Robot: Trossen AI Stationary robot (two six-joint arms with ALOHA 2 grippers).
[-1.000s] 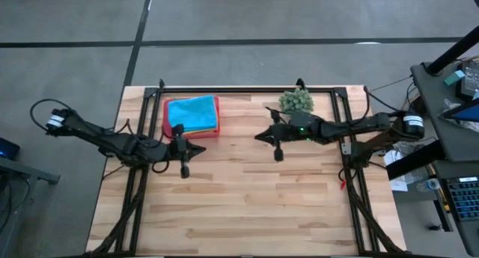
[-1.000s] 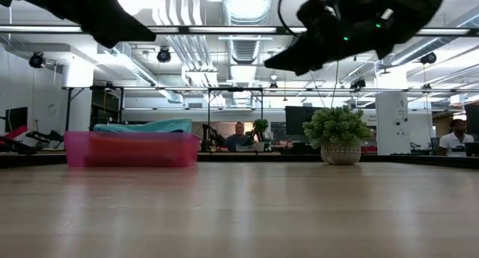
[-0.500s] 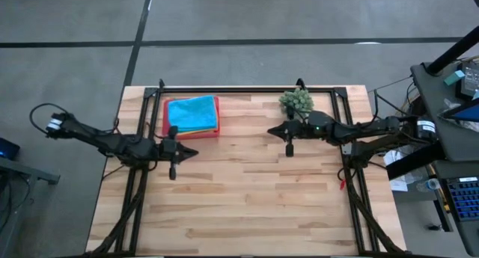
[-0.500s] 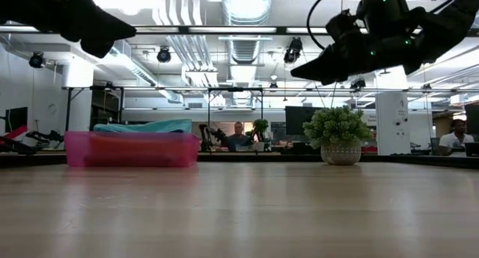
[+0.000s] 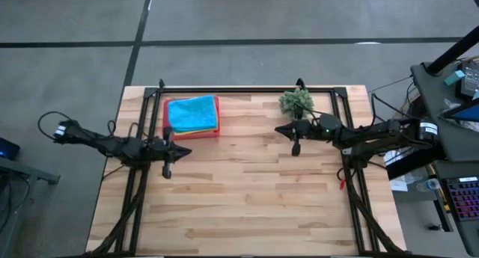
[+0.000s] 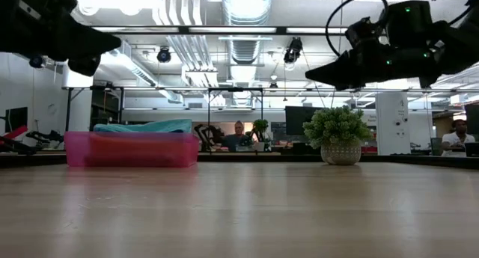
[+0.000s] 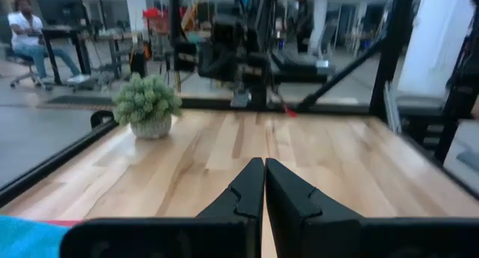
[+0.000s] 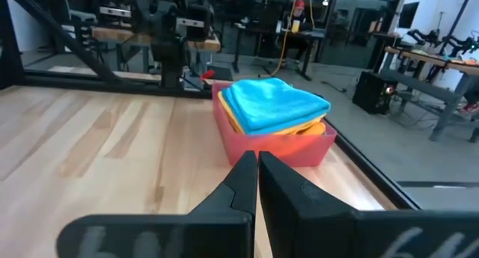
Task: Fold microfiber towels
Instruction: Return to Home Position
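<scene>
The stack of folded microfiber towels lies in the pink tray at about 10 o'clock on the bench, against the far rail. A turquoise towel lies flat on top. Its long axis runs 9-to-3 across the high view, matching the tray's. An orange towel shows at the edge beneath it.

The left tool hangs above the bench at 9 o'clock, just at the 6 o'clock side of the tray. Its fingers are pressed together on nothing and point toward 3. The right tool hangs at about 2 o'clock, fingers likewise closed and empty, pointing toward 9. The two tips face each other, well apart.

A small green potted plant stands at 1 o'clock, just beyond the right tool. Black frame rails run along the bench's sides. In the low view a seated person shows in the room behind.
</scene>
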